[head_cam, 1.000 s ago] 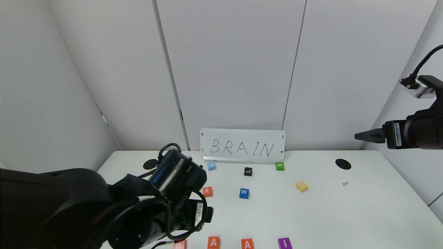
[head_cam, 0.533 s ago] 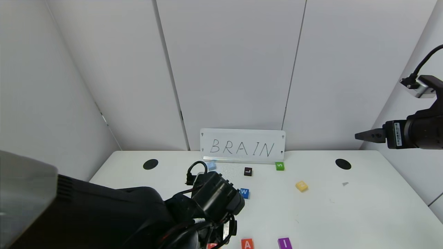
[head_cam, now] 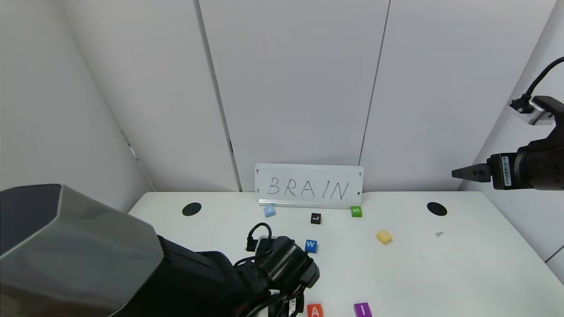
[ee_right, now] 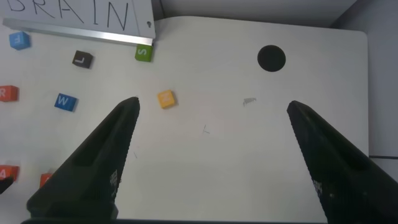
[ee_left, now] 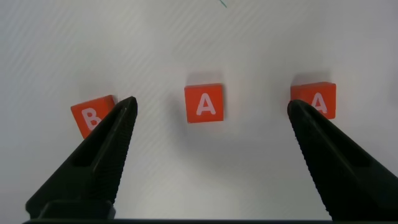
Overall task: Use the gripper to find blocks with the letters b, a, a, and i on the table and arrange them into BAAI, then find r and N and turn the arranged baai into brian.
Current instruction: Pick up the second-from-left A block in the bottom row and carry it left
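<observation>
1. The left arm is seen at the near left of the table (head_cam: 462, 264) in the head view, its wrist lowered over the front row of blocks; the left claw (ee_left: 211, 158) is seen only in the left wrist view, spread wide and holding nothing.
2. In the left wrist view, the orange-red B block (ee_left: 90, 116) is partly covered by one finger, the first A block (ee_left: 204, 103) lies free between the two fingers, and the second A block (ee_left: 317, 99) is just touched in view by the other finger. The fingers do not touch the table.
3. In the head view, the second A block and the purple I block (head_cam: 362, 309) lie at the near edge, at about 5 o'clock from the left wrist.
4. The R block (ee_right: 7, 93) is hidden by the left arm in the head view; in the right wrist view it lies at about 9 o'clock from the blue W block (head_cam: 310, 245).
5. A sign reading BRAIN (head_cam: 309, 186) stands at the far edge, with a light blue block (head_cam: 269, 211), a black L block (head_cam: 315, 218) and a green S block (head_cam: 356, 211) before it.
6. The yellow N block (head_cam: 384, 237) lies at about 4 o'clock from the S block, apart from all others.
7. The right claw (ee_right: 211, 155) is held high at the far right, well above the table, spread wide and empty.
</observation>
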Action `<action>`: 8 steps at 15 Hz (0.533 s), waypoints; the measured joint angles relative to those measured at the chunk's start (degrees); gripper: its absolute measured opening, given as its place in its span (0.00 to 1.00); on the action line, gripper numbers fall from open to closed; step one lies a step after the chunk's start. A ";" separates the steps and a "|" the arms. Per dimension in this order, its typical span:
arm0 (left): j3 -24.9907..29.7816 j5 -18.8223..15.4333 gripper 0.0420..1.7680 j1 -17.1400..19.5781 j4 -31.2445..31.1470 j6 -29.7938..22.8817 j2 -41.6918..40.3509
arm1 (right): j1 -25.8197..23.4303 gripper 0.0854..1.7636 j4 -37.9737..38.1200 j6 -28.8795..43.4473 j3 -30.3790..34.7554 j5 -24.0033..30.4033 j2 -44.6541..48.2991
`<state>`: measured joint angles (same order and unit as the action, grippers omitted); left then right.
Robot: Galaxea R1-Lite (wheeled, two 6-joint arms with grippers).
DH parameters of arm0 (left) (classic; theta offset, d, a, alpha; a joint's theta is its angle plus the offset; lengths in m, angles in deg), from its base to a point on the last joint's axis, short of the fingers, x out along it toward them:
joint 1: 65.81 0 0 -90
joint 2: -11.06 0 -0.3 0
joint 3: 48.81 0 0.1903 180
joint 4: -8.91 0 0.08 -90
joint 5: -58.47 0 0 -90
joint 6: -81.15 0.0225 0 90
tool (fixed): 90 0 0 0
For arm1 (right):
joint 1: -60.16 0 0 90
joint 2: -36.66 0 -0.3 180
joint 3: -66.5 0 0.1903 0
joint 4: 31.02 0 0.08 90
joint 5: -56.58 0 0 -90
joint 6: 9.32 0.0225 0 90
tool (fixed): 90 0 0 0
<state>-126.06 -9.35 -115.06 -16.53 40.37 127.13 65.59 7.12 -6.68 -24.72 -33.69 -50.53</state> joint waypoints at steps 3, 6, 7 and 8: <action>-0.02 -0.27 0.97 0.02 0.57 -0.16 1.85 | 0.00 0.97 0.00 0.02 0.00 0.00 -0.02; -0.16 -1.34 0.97 0.79 2.26 -0.16 3.25 | 0.00 0.97 0.00 -0.02 0.00 0.00 -0.07; -0.22 -1.41 0.97 1.21 2.45 -0.16 3.67 | 0.00 0.97 -0.02 -0.02 0.00 0.00 -0.07; -0.37 -1.41 0.97 1.55 2.61 -0.09 4.02 | 0.02 0.97 0.00 0.02 0.02 0.00 -0.16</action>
<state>-126.43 -10.76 -113.51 -13.92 40.29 131.15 65.61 7.12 -6.65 -24.69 -33.69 -50.69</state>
